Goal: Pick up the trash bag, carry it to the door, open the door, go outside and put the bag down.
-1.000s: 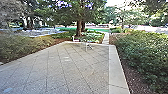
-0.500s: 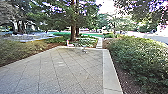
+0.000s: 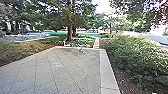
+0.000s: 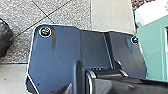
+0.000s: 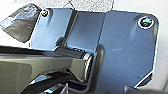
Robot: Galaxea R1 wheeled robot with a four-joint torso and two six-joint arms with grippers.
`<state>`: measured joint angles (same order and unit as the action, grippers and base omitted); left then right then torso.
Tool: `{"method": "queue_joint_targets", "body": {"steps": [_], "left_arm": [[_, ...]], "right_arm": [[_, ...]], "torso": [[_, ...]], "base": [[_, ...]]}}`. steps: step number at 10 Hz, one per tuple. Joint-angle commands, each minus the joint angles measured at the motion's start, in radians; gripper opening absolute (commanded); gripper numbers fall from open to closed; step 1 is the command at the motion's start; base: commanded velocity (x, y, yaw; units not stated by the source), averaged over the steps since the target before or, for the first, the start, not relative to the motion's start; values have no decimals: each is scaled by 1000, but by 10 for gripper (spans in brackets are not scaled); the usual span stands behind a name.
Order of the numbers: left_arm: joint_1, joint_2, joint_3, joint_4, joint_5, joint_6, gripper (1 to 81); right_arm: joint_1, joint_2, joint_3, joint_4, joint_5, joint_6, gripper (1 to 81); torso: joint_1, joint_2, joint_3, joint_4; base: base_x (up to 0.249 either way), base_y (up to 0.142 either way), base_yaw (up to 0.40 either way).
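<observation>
Dark, shiny plastic, likely the trash bag [image 5: 21, 23], is by your left hand, beside the wide plate [image 5: 125, 42], maybe so it rides close without swinging. Flat paving [image 3: 62, 71] lies ahead. I can't tell if your left hand or right hand is wide, narrow or holding anything.

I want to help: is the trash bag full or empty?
Not empty, it seems: the dark trash bag bulges in the left wrist view. How full, I cannot tell.
</observation>
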<state>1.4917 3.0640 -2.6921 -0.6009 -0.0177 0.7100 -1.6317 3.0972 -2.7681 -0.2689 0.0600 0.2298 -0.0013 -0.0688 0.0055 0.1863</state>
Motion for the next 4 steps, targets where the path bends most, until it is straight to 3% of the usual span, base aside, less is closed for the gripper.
{"method": "queue_joint_targets", "body": {"steps": [1, 2, 3, 4], "left_arm": [[-57, 7, 4, 4, 64, 5, 811], [-55, 3, 0, -5, 61, 5, 811], [-57, 6, -21, -7, 61, 5, 811], [-58, 9, -38, -8, 61, -3, 811]], "right_arm": [[46, 14, 18, -1, -45, -4, 811], [43, 16, 18, 2, -45, -3, 811], [40, 17, 18, 0, -45, -3, 811], [29, 17, 18, -3, -43, -3, 811]], "torso": [[1, 0, 0, 7], [1, 0, 0, -22], [1, 0, 0, -37], [1, 0, 0, -38]], "base": [[0, 0, 0], [0, 0, 0], [0, 0, 0], [0, 0, 0]]}}
